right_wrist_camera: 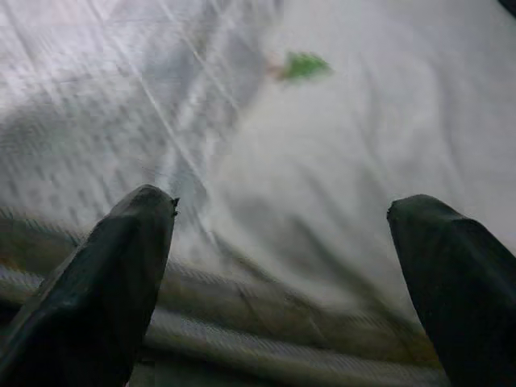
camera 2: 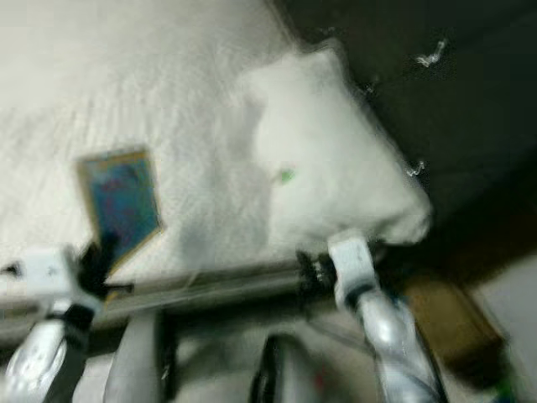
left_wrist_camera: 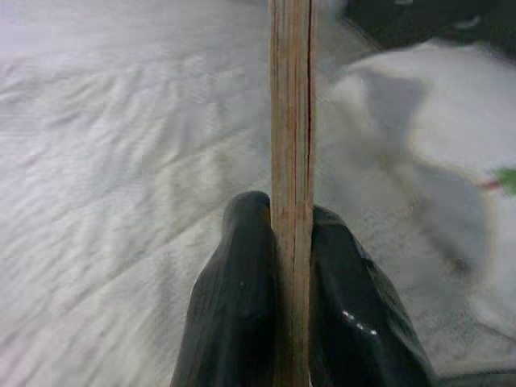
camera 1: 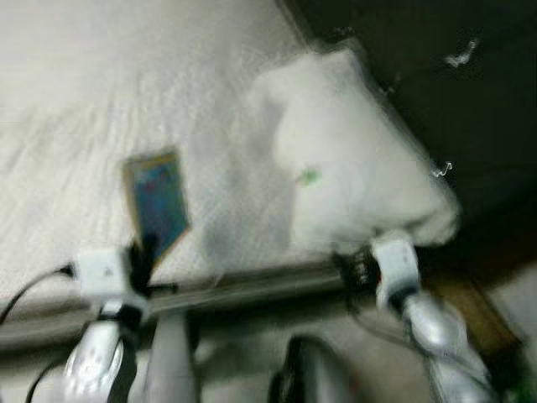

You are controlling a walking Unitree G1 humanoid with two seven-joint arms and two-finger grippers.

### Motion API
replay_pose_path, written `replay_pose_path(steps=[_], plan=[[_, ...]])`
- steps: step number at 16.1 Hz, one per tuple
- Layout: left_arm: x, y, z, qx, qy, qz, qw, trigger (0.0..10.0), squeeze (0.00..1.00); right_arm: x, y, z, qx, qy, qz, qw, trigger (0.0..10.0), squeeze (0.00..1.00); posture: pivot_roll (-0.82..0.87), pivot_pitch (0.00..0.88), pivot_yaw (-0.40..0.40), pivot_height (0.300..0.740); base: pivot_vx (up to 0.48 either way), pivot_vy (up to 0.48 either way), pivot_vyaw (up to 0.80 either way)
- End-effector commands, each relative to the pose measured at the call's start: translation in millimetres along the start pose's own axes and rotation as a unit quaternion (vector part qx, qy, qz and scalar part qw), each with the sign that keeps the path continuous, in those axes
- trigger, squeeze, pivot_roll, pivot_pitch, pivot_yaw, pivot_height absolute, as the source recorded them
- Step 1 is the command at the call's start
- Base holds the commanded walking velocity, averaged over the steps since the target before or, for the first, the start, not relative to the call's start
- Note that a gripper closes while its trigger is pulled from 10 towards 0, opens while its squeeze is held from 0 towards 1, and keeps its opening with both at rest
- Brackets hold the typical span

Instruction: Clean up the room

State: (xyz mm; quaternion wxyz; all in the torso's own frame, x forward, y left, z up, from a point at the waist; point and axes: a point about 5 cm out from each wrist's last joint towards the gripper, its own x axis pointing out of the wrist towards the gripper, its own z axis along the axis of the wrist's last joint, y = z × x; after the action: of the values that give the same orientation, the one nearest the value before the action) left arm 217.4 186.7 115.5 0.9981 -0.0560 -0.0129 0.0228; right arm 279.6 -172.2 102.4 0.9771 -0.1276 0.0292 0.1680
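White bed (camera 1: 84, 101): one pillow (camera 1: 352, 159). Left pincer (left_wrist_camera: 292, 266) pinching one book (camera 1: 157, 201); right pincer (right_wrist_camera: 282, 234) spread.

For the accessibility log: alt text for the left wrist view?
The left gripper is shut on a thin book seen edge-on, held above a white bedspread. A white pillow with a small green mark lies beyond.

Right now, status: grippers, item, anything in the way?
Left gripper shut on thin book, held over bed. Right gripper open, at white pillow near the bed edge. Views blurred; no obstruction seen.
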Motion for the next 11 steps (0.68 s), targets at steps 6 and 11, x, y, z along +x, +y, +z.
replay_pose_path(steps=[6,11], plan=[[0.2,-0.8,1.0,0.004,0.0,-0.003,1.0,10.0,0.0,-7.1,0.8,-10.0,0.002,0.019,0.003,1.0,10.0,0.0,0.09,0.26,-0.12,0.603,0.0,0.0,0.0],[0.1,-3.8,1.5,0.001,-0.005,-0.017,1.0,10.0,0.0,-6.8,1.4,-10.4,0.002,0.02,0.005,1.0,10.0,0.0,0.08,0.266,-0.118,0.603,0.0,0.0,0.0]])
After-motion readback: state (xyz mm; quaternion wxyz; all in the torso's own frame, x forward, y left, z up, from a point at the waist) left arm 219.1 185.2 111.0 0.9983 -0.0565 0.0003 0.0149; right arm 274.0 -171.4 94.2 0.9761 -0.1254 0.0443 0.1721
